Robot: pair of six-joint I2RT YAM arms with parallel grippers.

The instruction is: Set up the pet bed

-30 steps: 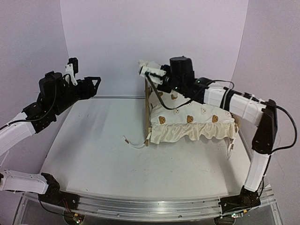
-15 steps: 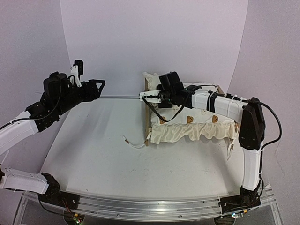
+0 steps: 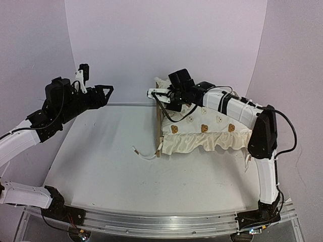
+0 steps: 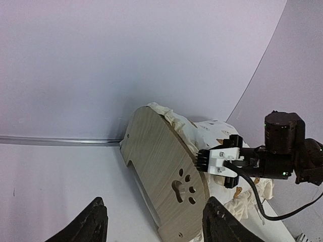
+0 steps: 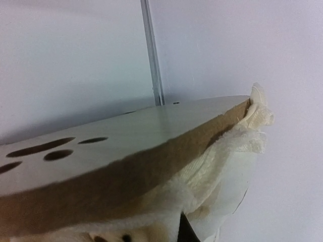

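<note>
- The worktop (image 3: 101, 171) is a matte off-white board with faint scuffs. A metal rail (image 3: 161, 222) runs along its near edge.
- A pale lilac backdrop (image 3: 151, 40) curves round the far edge and both sides; nothing more of the room shows.
- There is one pet bed (image 3: 159, 138). It stands on the right half of the worktop near the far edge, its foot toward the right edge.
- It has one light-wood headboard (image 4: 156, 161), upright near the middle of the far edge, its paw-print cutout facing left.
- One cream ruffled cushion (image 3: 212, 136) is draped over the frame. Three brown bear faces sit in a row just above the ruffle, and the smaller prints higher up are too faint to count.
- One white tie cord (image 3: 143, 154) trails on the worktop just left of the headboard's foot.
- There are two arms.
- The left end effector (image 3: 108, 94) hangs in the air over the far-left part of the worktop, fingers spread, well apart from the bed.
- The right end effector (image 3: 150, 94) is at the headboard's upper edge beside bunched cream fabric. I cannot tell whether it is spread or pinching.
</note>
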